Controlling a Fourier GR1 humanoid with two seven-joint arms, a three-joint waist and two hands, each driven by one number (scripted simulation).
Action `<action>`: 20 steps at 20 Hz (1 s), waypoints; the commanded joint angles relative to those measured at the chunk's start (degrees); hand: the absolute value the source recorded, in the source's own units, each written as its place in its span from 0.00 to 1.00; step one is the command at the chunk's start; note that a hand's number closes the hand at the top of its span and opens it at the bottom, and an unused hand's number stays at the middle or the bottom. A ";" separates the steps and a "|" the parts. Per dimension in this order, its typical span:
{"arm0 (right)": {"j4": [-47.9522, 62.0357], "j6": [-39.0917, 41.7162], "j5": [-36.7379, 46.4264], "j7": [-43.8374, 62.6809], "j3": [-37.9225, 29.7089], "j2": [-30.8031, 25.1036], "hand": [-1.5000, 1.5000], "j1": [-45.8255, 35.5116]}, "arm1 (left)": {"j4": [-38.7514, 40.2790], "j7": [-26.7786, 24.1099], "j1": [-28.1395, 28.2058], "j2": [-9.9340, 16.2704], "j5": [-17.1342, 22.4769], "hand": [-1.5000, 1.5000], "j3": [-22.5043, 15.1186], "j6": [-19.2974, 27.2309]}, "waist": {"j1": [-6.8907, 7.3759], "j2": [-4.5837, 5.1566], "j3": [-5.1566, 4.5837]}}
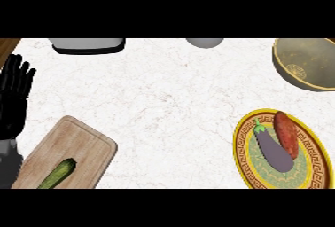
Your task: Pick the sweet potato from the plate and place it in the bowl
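Observation:
A reddish-brown sweet potato lies on the right half of a yellow patterned plate at the lower right. A purple eggplant lies beside it on the same plate, touching its left side. The brass-coloured bowl stands at the upper right, a little beyond the plate, with nothing in it. My left hand rests at the left edge, fingers straight and pointing up, far from the plate. My right hand does not show.
A wooden cutting board lies at the lower left with a green zucchini on its near end. A grey-and-black appliance and a grey round object sit along the far edge.

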 commanded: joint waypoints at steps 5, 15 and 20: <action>4.15 8.65 9.00 -3.24 -2.77 5.52 0.00 0.59 | 0.28 2.23 -3.27 -1.41 -0.97 0.50 0.53 -0.48 | 0.86 0.23 0.10; 10.78 10.18 20.54 -2.09 8.62 13.83 0.00 -9.69 | 2.54 2.12 -3.92 -1.72 -2.37 0.50 2.53 -3.88 | 1.39 0.31 0.07; 18.30 7.89 28.38 -0.56 15.80 19.73 0.00 -16.71 | 2.34 -2.05 -1.12 -5.80 -4.94 0.50 0.91 -2.77 | 1.93 0.38 0.07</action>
